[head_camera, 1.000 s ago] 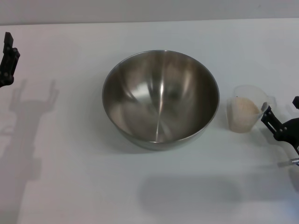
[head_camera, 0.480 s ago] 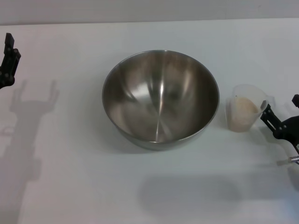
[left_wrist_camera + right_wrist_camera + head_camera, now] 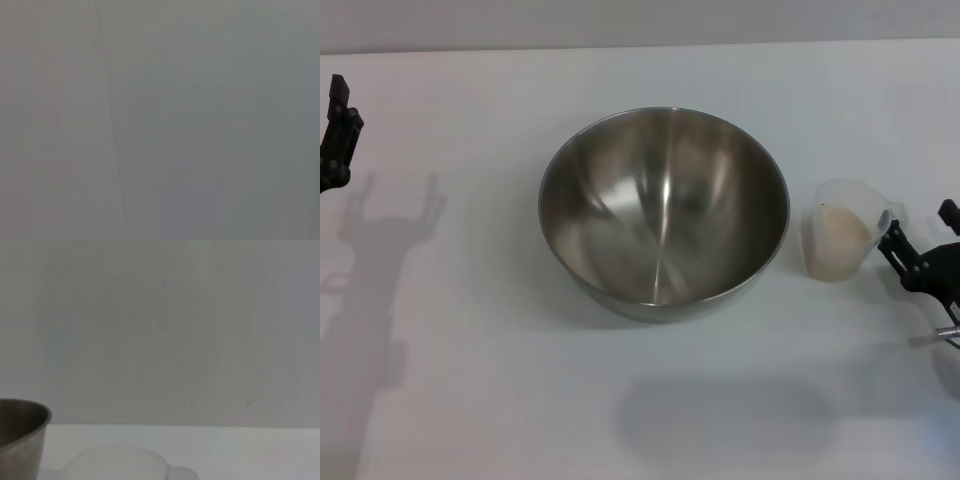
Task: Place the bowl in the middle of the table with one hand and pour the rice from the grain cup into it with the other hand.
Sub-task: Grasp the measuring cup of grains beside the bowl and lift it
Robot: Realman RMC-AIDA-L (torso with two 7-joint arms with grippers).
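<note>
Rice (image 3: 838, 238) waits in the cup (image 3: 842, 243); right gripper (image 3: 918, 255), spread wide beside it, should straddle it squarely. Bowl (image 3: 664, 210) sits central; left gripper (image 3: 334, 135), at the left edge, idles.

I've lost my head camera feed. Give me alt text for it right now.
A large shiny stainless-steel bowl sits empty mid-table, with a small clear plastic cup of pale rice standing to its right. The right gripper is beside the cup; the left gripper is at the white table's left edge.
</note>
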